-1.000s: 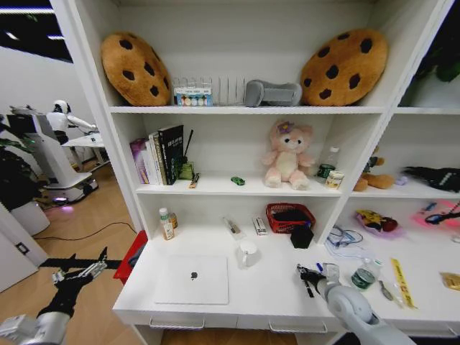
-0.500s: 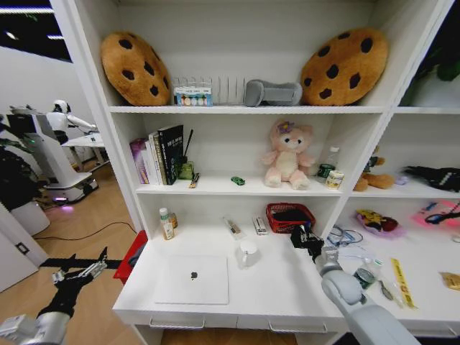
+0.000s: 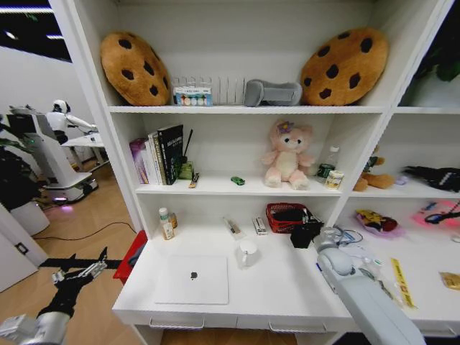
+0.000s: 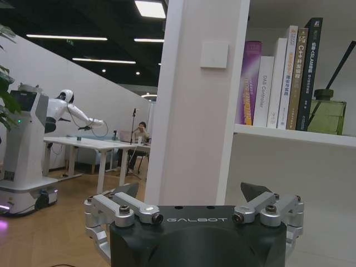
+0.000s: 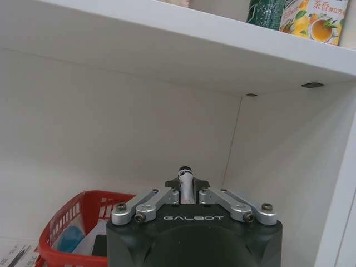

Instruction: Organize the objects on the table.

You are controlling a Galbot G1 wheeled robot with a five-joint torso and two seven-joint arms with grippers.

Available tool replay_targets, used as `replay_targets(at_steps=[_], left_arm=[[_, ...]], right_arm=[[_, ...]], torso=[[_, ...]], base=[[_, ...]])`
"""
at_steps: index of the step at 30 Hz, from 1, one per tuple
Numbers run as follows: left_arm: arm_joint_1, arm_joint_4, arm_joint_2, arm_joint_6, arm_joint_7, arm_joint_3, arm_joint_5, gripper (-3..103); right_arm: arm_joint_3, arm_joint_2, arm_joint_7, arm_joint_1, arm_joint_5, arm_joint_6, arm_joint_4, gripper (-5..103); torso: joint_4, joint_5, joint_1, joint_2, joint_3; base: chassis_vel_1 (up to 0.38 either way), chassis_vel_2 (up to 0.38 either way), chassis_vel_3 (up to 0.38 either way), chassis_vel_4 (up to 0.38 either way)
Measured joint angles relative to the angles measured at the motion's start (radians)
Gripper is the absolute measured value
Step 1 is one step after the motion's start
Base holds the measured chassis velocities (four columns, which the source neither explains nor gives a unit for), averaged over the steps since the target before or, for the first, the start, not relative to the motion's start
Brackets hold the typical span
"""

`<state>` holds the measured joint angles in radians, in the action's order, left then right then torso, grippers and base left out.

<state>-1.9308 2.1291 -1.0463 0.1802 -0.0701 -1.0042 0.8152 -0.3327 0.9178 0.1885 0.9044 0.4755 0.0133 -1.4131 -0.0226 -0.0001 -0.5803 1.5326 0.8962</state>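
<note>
Reaching over the back of the white desk (image 3: 273, 287), the right gripper (image 3: 310, 228) hung just beside the red basket (image 3: 277, 215), below the shelf that carried the pink plush toy (image 3: 286, 154). In the right wrist view its fingers (image 5: 167, 196) were drawn together and clamped on a marker (image 5: 185, 181), whose tip pointed up between them, with the red basket's rim (image 5: 61, 222) just below and to one side. The silver laptop (image 3: 192, 279) lay closed and flat on the desk's front left part, well apart from the gripper. A white mug (image 3: 248, 253) stood just beside the laptop's far right corner. A tiny green toy (image 3: 238, 180) sat on the shelf above, near the plush toy. The left gripper (image 3: 75, 275) hung low off the desk's left end, above the wooden floor, with its fingers (image 4: 108, 207) spread apart and nothing between them.
</note>
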Motion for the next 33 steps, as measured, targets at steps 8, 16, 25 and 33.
replay_targets(at_steps=[8, 16, 25, 33], left_arm=[[0.000, 0.000, 0.000, 0.000, 0.000, 0.000, 0.000, 100], [0.000, 0.000, 0.000, 0.000, 0.000, 0.000, 0.000, 100], [0.000, 0.000, 0.000, 0.000, 0.000, 0.000, 0.000, 100], [0.000, 0.000, 0.000, 0.000, 0.000, 0.000, 0.000, 100]], right_arm=[[0.039, 0.020, -0.017, -0.076, 0.000, -0.030, 0.097, 11], [0.040, 0.028, -0.029, -0.080, 0.001, -0.043, 0.119, 19], [0.006, 0.016, -0.019, 0.009, 0.006, -0.030, 0.035, 51], [-0.055, -0.022, 0.016, 0.161, 0.046, 0.027, -0.219, 84]], torso=[[0.0000, 0.0002, 0.000, 0.000, 0.000], [0.0001, 0.0001, 0.000, 0.000, 0.000], [0.0000, 0.0001, 0.000, 0.000, 0.000], [0.0000, 0.0003, 0.000, 0.000, 0.000]], base=[[0.000, 0.000, 0.000, 0.000], [0.000, 0.000, 0.000, 0.000], [0.000, 0.000, 0.000, 0.000], [0.000, 0.000, 0.000, 0.000]])
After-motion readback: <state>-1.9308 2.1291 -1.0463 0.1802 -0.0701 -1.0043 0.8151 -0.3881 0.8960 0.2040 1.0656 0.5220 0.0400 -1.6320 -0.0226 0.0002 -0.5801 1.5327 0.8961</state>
